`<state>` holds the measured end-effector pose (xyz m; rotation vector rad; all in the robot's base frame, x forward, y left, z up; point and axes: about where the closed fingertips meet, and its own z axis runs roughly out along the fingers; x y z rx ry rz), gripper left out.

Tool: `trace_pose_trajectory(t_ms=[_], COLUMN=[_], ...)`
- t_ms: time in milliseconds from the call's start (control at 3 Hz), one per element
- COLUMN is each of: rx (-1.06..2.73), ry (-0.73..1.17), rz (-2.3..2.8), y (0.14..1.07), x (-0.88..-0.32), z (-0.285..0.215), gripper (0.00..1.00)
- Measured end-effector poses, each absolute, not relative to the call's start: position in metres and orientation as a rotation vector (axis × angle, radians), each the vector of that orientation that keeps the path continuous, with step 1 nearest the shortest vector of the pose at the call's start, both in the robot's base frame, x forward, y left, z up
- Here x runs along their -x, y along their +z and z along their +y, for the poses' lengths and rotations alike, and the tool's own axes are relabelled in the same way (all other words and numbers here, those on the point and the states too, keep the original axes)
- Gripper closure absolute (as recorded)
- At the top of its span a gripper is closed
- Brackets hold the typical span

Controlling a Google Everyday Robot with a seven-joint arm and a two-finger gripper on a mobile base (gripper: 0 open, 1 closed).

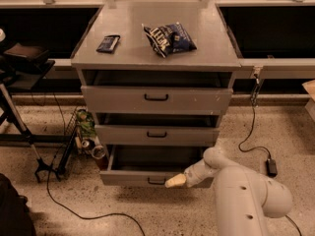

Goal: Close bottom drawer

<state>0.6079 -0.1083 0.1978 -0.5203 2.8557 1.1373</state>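
The bottom drawer (133, 178) of the grey cabinet (157, 58) stands pulled out, showing its dark inside and a low grey front with a small black bar handle (156, 181). My gripper (175, 181), cream-tipped at the end of the white arm (246, 195), rests against the drawer front just right of the handle. The middle drawer (156, 134) and the top drawer (156, 98) above it stick out a little.
A dark chip bag (169, 37) and a small dark packet (108, 43) lie on the cabinet top. A wire basket with cans (84, 136) stands left of the cabinet. A black stand (19, 122) and cables cross the floor at left. A power cable with adapter (270, 166) lies at right.
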Motion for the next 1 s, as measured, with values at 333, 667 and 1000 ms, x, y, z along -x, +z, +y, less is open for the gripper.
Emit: trace_pose_trajectory(t_ms=[333,667,1000], rx=[0.516,0.516,0.516], ry=[1.169,1.209,1.218], rz=[2.837,2.788,2.777], y=[0.189,0.187,0.187], x=[-0.619,-0.638,-0.640], z=[-0.094,-0.076,-0.073], gripper=[0.00,0.00,0.00])
